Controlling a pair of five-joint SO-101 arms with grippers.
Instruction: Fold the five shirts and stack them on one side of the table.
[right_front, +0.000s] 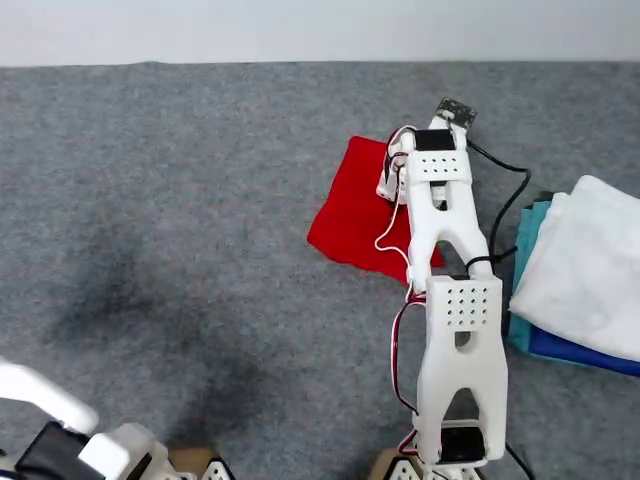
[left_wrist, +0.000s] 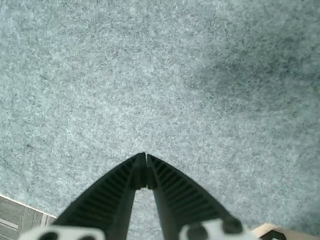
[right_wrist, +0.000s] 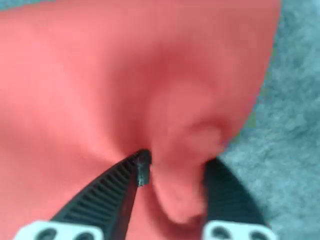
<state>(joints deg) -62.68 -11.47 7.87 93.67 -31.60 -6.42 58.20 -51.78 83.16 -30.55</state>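
My right gripper (right_wrist: 179, 170) is closing on a raised fold of the red shirt (right_front: 350, 215), which lies folded small near the middle of the worktop (right_front: 180, 200). The stack sits at its 4 o'clock, by the worktop's 3 o'clock edge: white shirt (right_front: 585, 265) on teal shirt (right_front: 527, 235) on blue shirt (right_front: 570, 348). I reckon three are done, the red one needs carrying onto the pile and a fifth remains; my left gripper (left_wrist: 146, 161) hangs closed and empty over bare worktop on the 7 o'clock side.

Grey felt table cover (right_front: 180, 200) beneath and all round the left pincer (left_wrist: 145, 160), plank floor (left_wrist: 15, 216) past the cover's edge behind that pincer, pale wall strip (right_front: 300, 30) along the cover's far edge, well apart from it.
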